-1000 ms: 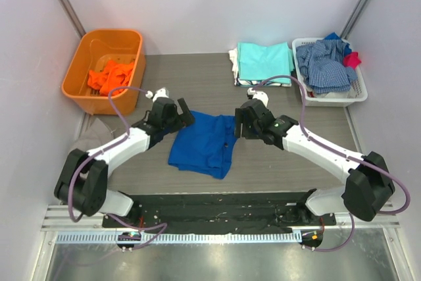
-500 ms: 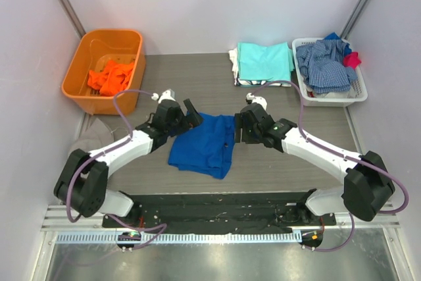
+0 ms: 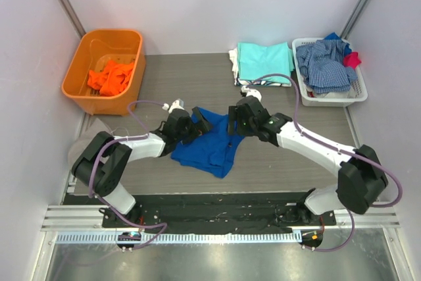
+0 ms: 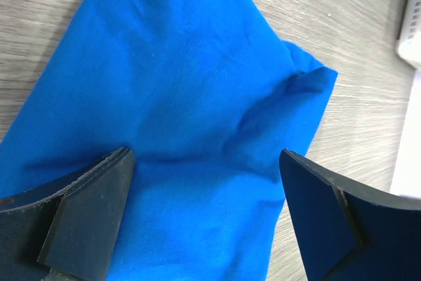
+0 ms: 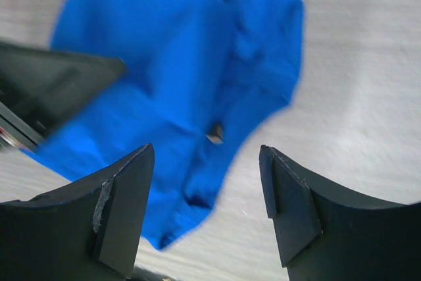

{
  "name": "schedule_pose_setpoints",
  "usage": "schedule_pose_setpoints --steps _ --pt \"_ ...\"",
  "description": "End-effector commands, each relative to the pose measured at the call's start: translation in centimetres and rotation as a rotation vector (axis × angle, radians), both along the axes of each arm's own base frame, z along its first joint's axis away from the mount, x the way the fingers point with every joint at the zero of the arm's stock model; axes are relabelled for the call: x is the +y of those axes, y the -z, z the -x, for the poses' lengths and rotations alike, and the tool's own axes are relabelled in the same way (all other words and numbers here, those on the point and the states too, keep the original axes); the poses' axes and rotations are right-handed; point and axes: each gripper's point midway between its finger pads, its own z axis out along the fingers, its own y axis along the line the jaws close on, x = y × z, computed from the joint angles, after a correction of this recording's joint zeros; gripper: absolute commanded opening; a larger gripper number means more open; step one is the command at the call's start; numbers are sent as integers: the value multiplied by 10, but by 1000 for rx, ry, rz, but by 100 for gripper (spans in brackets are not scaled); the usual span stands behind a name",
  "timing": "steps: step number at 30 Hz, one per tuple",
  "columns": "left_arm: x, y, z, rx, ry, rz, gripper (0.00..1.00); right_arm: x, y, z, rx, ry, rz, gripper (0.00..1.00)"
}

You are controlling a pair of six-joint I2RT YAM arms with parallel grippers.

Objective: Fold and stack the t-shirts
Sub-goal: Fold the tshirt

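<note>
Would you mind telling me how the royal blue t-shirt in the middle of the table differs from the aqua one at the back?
The royal blue t-shirt lies loosely rumpled with uneven edges; the aqua t-shirt is folded into a neat rectangle. The blue one lies alone in the middle of the table; the aqua one tops a stack beside the white basket. Both rest on that table.
</note>
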Motion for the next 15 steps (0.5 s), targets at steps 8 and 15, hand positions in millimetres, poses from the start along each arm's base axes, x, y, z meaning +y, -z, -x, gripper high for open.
schedule_pose_setpoints --steps 8,15 --pt "6 36 27 116 10 -32 100 57 4 -73 -61 -6 -30 67" --pt "6 38 28 121 11 -33 100 42 28 -81 -35 69 18 46"
